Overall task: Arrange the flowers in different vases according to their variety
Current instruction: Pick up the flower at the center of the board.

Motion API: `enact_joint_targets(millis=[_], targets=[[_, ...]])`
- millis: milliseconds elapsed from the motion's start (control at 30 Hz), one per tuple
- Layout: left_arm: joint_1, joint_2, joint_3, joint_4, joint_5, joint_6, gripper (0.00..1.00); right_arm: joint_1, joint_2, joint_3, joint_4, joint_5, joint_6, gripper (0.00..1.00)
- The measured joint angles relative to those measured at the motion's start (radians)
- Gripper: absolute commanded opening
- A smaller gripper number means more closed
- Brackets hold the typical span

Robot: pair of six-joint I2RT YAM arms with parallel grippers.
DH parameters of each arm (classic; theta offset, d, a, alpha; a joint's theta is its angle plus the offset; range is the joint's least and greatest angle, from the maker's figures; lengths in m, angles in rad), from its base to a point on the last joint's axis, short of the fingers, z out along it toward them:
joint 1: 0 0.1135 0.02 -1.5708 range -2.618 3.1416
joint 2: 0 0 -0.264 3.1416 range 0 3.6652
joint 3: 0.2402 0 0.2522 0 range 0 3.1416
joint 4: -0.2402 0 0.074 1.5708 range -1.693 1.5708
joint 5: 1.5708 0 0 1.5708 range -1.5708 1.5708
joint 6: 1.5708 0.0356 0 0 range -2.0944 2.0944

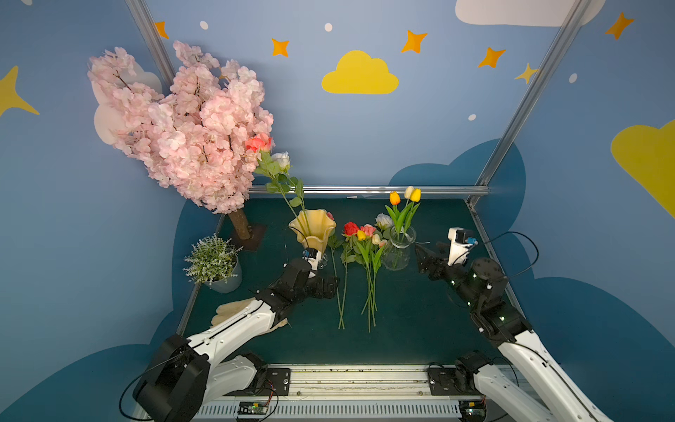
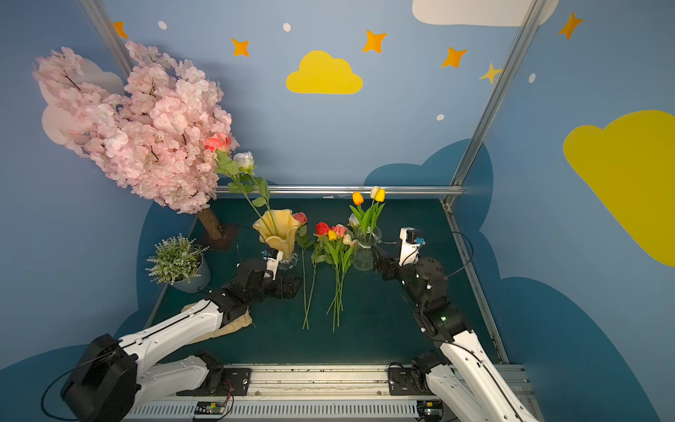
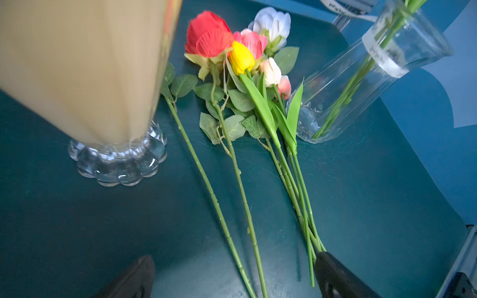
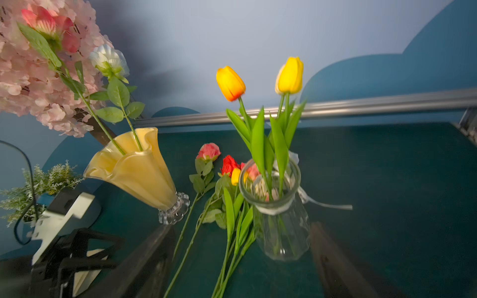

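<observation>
From the left wrist: left gripper point(image 3: 233, 256) spread wide, empty, over stems of loose flowers point(image 3: 233, 108) lying between yellow vase point(image 3: 85, 64) and glass vase point(image 3: 361, 85). From the right wrist: right gripper point(image 4: 241, 228) released, facing the glass vase's tulips point(image 4: 290, 76). Cut off in the left wrist view, plain in a top view: roses point(image 1: 257, 143) standing in the yellow vase.

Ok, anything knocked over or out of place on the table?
Nothing is tipped: the amber vase and the glass vase stand upright. Only the loose flowers lie between them, roses and tulips mixed, unsorted.
</observation>
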Motion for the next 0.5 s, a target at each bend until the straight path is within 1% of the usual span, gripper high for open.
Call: enact_joint_targets(millis=[33, 100, 233, 300, 433, 500], targets=[[-0.007, 0.026, 0.036, -0.035, 0.003, -0.004, 0.99, 0.0, -0.046, -0.049, -0.018, 0.016, -0.001, 0.98], [-0.024, 0.071, 0.109, -0.096, 0.003, -0.014, 0.95, 0.0, -0.113, -0.117, -0.046, 0.043, 0.003, 0.98], [-0.054, 0.151, 0.238, -0.201, -0.002, -0.032, 0.78, 0.0, -0.204, -0.206, -0.06, 0.087, 0.005, 0.98], [-0.066, 0.195, 0.291, -0.248, -0.009, -0.041, 0.72, 0.0, -0.227, -0.233, -0.051, 0.106, 0.008, 0.98], [-0.092, 0.298, 0.376, -0.325, -0.035, -0.051, 0.67, 0.0, -0.238, -0.254, -0.054, 0.13, 0.014, 0.98], [-0.101, 0.349, 0.409, -0.352, -0.048, -0.051, 0.63, 0.0, -0.243, -0.254, -0.054, 0.137, 0.018, 0.98]])
